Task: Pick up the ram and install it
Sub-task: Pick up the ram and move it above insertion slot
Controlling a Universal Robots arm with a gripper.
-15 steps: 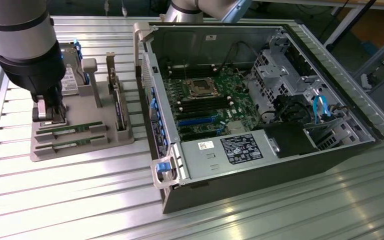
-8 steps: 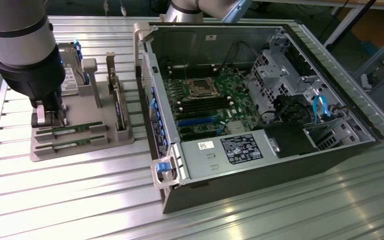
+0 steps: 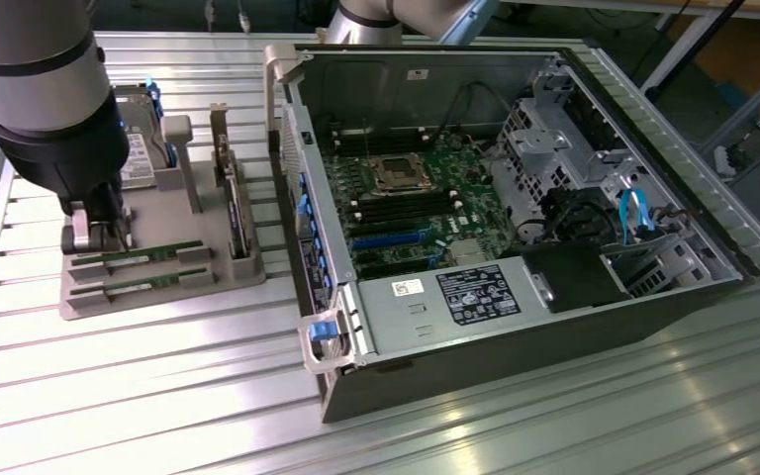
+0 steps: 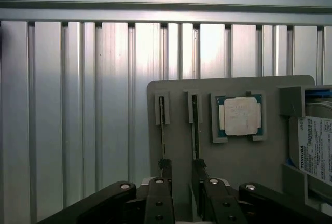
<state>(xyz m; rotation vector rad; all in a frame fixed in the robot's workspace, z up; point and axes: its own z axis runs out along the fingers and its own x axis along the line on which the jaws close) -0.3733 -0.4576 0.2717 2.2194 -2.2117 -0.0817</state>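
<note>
Two green ram sticks (image 3: 150,255) stand on edge in the slots of a grey holder (image 3: 209,282) at the exterior view's left. In the wrist view they show edge-on as thin dark lines, one ram stick (image 4: 162,125) beside the other (image 4: 195,125). My gripper (image 3: 98,234) hangs low over the holder's end by the sticks. Its dark fingertips (image 4: 165,168) stand apart, each about in line with one stick, so the gripper (image 4: 181,172) is open and holds nothing. The open computer case (image 3: 353,327) shows its motherboard (image 3: 414,213) with dark memory slots.
On the holder also sit a silver-topped CPU (image 4: 239,116), a hard drive (image 4: 315,151) and an upright expansion card (image 3: 233,198). The ribbed aluminium table (image 3: 155,396) runs under everything. The case's raised wall (image 3: 304,228) stands between holder and motherboard.
</note>
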